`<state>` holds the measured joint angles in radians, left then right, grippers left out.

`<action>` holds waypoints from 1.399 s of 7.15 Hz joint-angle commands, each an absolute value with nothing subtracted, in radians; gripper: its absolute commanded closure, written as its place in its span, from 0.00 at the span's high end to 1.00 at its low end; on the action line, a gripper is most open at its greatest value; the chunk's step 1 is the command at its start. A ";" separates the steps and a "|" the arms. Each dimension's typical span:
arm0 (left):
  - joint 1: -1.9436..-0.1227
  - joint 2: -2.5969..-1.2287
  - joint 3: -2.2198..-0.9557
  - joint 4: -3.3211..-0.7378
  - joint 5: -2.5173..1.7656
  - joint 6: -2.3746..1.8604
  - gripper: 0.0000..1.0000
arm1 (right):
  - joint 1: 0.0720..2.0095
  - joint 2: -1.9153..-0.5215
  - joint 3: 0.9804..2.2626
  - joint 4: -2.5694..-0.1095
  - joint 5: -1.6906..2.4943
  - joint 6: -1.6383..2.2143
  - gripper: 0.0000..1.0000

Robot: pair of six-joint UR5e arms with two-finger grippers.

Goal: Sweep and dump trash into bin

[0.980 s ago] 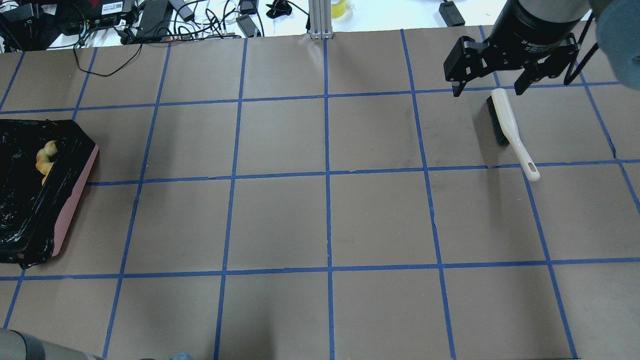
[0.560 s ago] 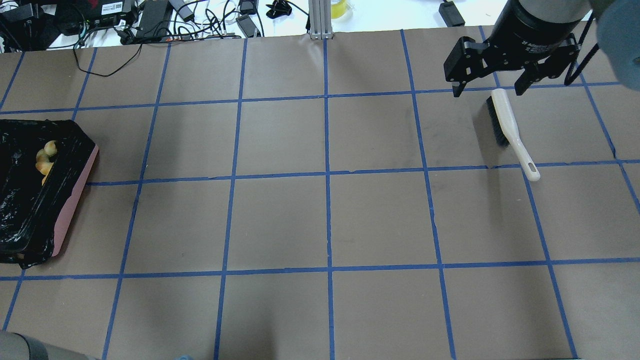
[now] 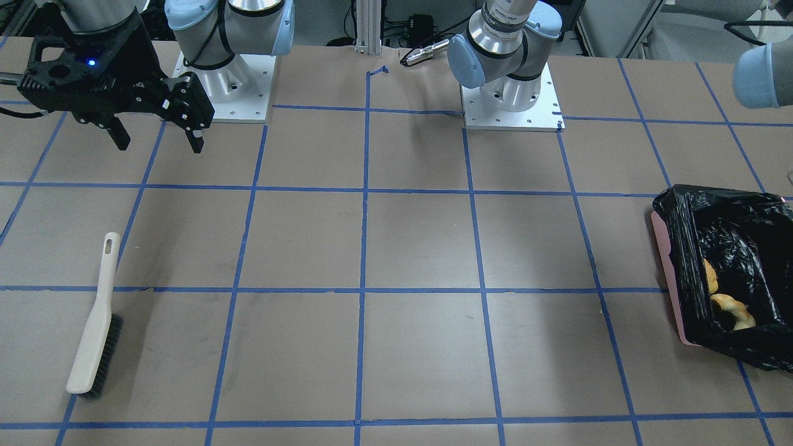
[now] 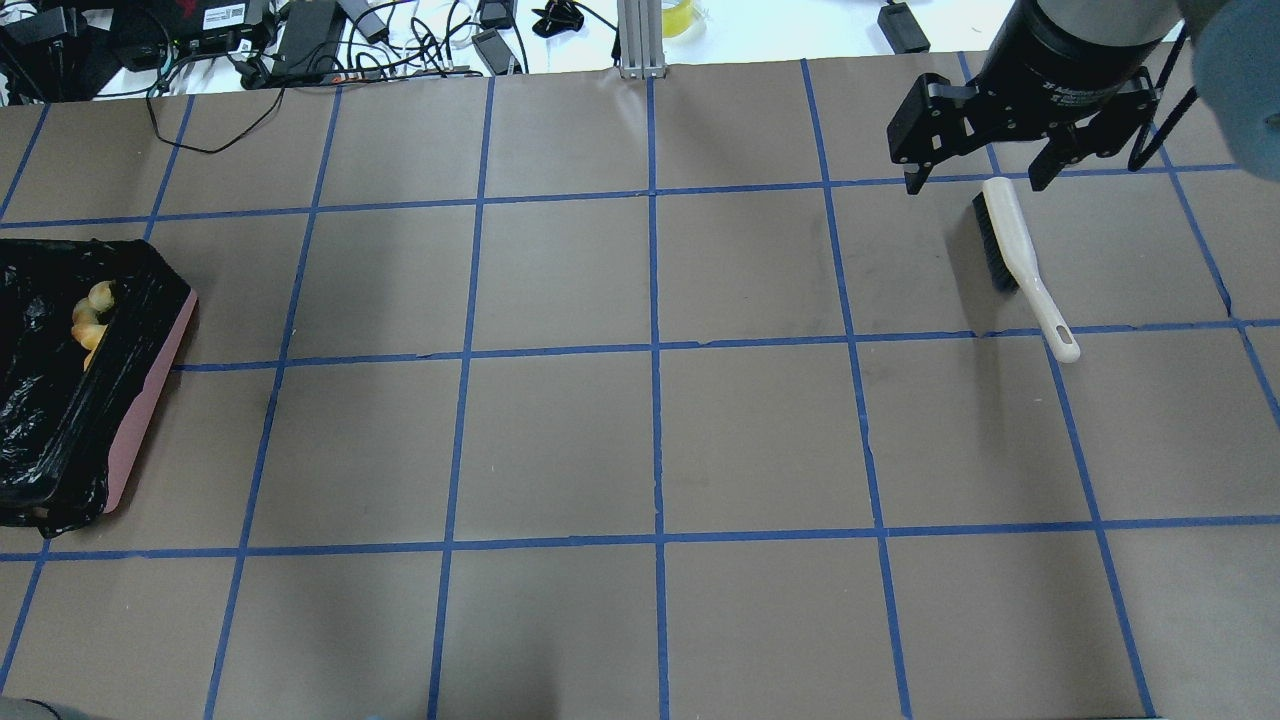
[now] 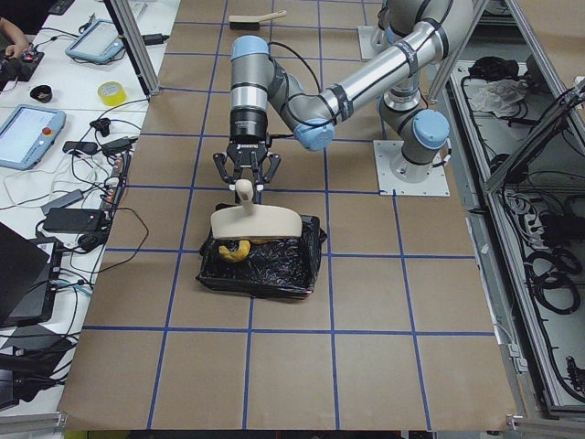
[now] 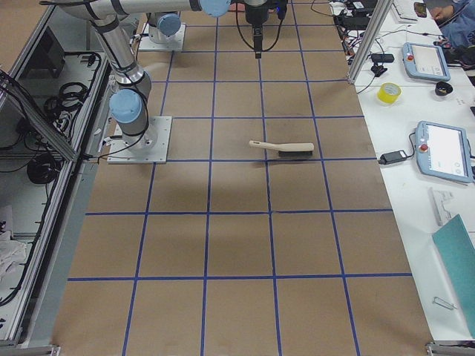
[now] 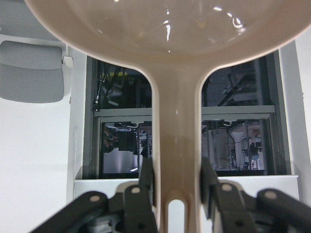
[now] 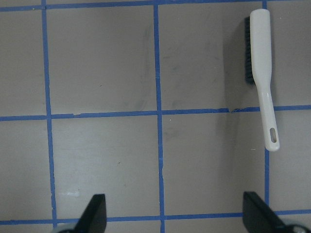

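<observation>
The pink bin (image 4: 140, 420), lined with a black bag, stands at the table's left end; it also shows in the front-facing view (image 3: 664, 260) and the exterior left view (image 5: 265, 270). Orange-yellow trash (image 4: 92, 312) lies inside it (image 3: 728, 306); I cannot tell the pieces apart. My left gripper (image 7: 177, 194) is shut on the handle of the cream dustpan (image 7: 170, 24) and holds it tilted over the bin (image 5: 251, 219). My right gripper (image 4: 975, 185) is open and empty, raised above the cream brush (image 4: 1010, 245).
The brush lies flat on the table near the right end (image 3: 93, 347), bristles sideways, also in the right wrist view (image 8: 260, 58). Cables and boxes (image 4: 300, 40) line the side table beyond the far edge. A metal post (image 4: 640, 40) stands at the far middle.
The grey part of my left arm at the overhead view's bottom-left corner has slid almost out of view. The bin's bag has shifted slightly. My right gripper has stayed put.
</observation>
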<state>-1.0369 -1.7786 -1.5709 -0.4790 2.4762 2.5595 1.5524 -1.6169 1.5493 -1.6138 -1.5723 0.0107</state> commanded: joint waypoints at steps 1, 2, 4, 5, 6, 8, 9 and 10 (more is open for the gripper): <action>-1.037 -1.794 -1.570 -0.540 2.499 2.533 0.00 | 1.552 -1.617 1.549 -1.614 -1.572 0.011 1.00; -1.037 -1.822 -1.662 -0.441 2.513 2.486 0.00 | 1.552 -1.617 1.549 -1.614 -1.572 0.011 1.00; -1.019 -1.798 -1.537 -0.402 2.504 2.659 0.00 | 1.552 -1.617 1.549 -1.614 -1.572 0.011 1.00; -1.006 -1.824 -1.463 -0.409 2.511 2.763 0.00 | 1.552 -1.617 1.549 -1.614 -1.572 0.011 1.00; -0.996 -1.810 -1.471 -0.407 2.510 2.810 0.00 | 1.552 -1.617 1.549 -1.614 -1.572 0.011 1.00; -0.996 -1.822 -1.483 -0.414 2.507 2.823 0.00 | 1.552 -1.617 1.549 -1.614 -1.571 0.011 1.00; -0.996 -1.828 -1.496 -0.414 2.508 2.821 0.00 | 1.552 -1.617 1.549 -1.614 -1.571 0.011 1.00; -0.996 -1.822 -1.535 -0.402 2.510 2.816 0.00 | 1.552 -1.617 1.548 -1.614 -1.571 0.011 1.00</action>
<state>-0.9959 -1.8235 -1.5010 -0.4110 2.5080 2.8190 1.5524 -1.6167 1.5490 -1.6137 -1.5709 0.0107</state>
